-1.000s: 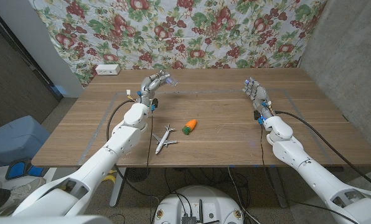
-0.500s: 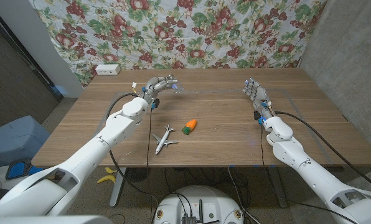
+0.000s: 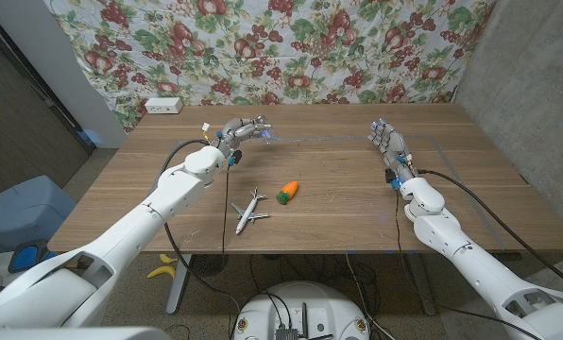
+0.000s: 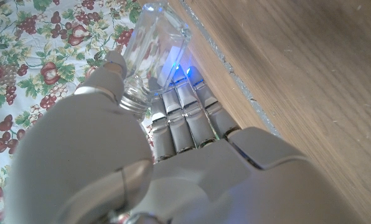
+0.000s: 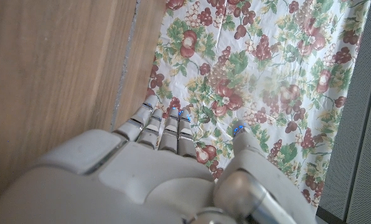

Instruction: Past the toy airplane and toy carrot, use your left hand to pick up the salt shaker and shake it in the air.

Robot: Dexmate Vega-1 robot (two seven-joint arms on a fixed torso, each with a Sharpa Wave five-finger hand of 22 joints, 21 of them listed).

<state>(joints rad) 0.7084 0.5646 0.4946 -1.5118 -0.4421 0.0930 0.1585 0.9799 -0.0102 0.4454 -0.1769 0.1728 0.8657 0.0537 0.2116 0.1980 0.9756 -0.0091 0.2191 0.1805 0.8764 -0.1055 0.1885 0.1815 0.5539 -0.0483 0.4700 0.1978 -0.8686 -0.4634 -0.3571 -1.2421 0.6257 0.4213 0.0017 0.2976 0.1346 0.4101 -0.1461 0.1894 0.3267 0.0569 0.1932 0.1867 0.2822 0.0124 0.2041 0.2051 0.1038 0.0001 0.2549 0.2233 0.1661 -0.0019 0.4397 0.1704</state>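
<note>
Salt shaker [image 4: 153,51] pinched in left robot hand [image 3: 242,129], beyond toy airplane [image 3: 249,211] and toy carrot [image 3: 287,192]; right robot hand [image 3: 388,144] spread.

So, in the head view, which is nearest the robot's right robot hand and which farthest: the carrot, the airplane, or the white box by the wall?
From the right robot hand:
1. Carrot, table middle, nearest.
2. Airplane, nearer the front edge, left of the carrot.
3. White box, far left corner by the flowered cloth, farthest.
</note>
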